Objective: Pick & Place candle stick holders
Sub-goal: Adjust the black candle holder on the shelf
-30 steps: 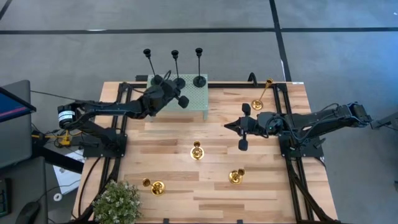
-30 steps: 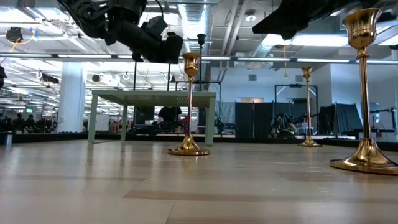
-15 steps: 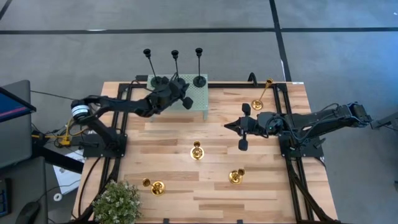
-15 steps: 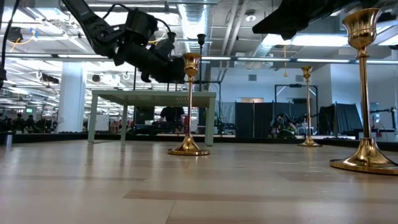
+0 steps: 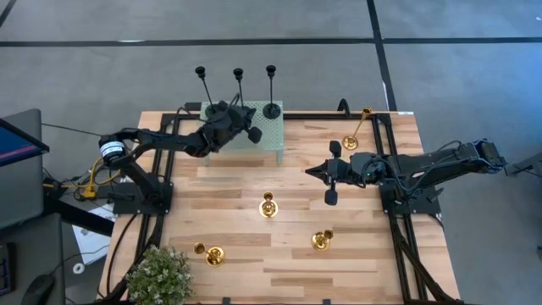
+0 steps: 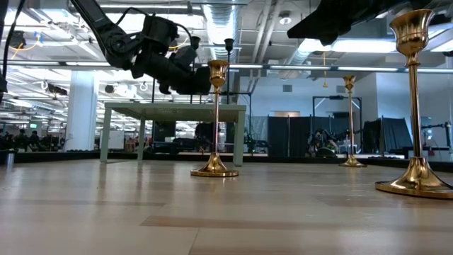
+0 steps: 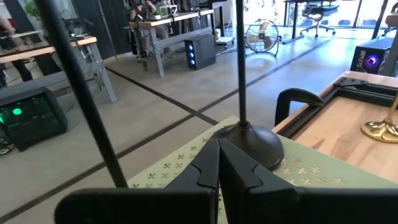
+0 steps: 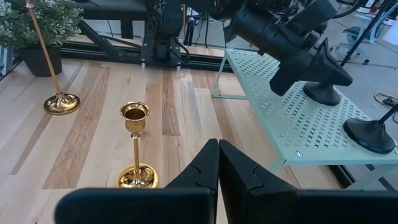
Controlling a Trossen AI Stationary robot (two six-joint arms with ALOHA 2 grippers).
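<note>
Three matte black holders [image 5: 244,108] stand by their round bases on a pale green perforated stand [image 5: 267,140] at the table's far edge. Four gold holders stand upright on the wood: centre [image 5: 268,206], near right [image 5: 322,240], near left [image 5: 212,254] and far right [image 5: 351,141]. My left gripper [image 5: 246,121] is shut and empty above the stand, just short of the black bases; its wrist view shows one base [image 7: 252,142] ahead of it [image 7: 217,152]. My right gripper [image 5: 310,171] is shut and empty above the table's right middle.
A potted plant [image 5: 159,275] stands at the table's near left corner. Black arm frames run along both sides of the table [image 5: 398,212]. Bare wood lies between the gold holders. The stand's top [image 8: 280,118] sits raised on legs above the table.
My left gripper has gone down a little and slightly sideways over the stand, close to the black holders' bases. Its fingers have stayed shut. My right arm has kept still, and no holder has moved.
</note>
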